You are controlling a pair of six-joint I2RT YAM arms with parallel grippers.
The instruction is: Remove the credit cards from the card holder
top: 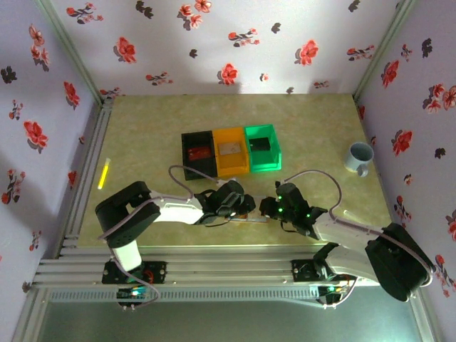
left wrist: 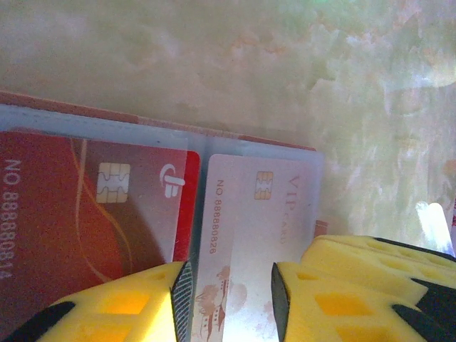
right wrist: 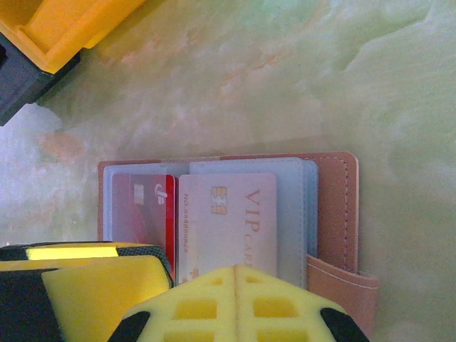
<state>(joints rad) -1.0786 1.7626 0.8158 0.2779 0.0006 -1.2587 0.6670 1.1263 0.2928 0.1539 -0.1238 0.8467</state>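
The card holder (right wrist: 331,214) lies open on the table, pinkish-brown with pale blue sleeves (left wrist: 249,146). A red card (left wrist: 64,206) sits in its left sleeve. A pale pink VIP card (right wrist: 228,214) lies over the right one. My left gripper (left wrist: 229,278) is partly open, and the near end of the VIP card (left wrist: 263,206) shows between its pads. My right gripper (right wrist: 235,271) is shut, its joined tips over that card's near edge. One yellow finger (right wrist: 92,285) of the left gripper shows beside it. From above, the left gripper (top: 246,205) and the right gripper (top: 267,208) meet near the front edge.
A black bin (top: 198,153), an orange bin (top: 231,151) and a green bin (top: 262,148) stand in a row behind the grippers. A pale mug (top: 358,157) stands at the right, and a yellow stick (top: 104,173) lies at the left. Flowered walls enclose the table.
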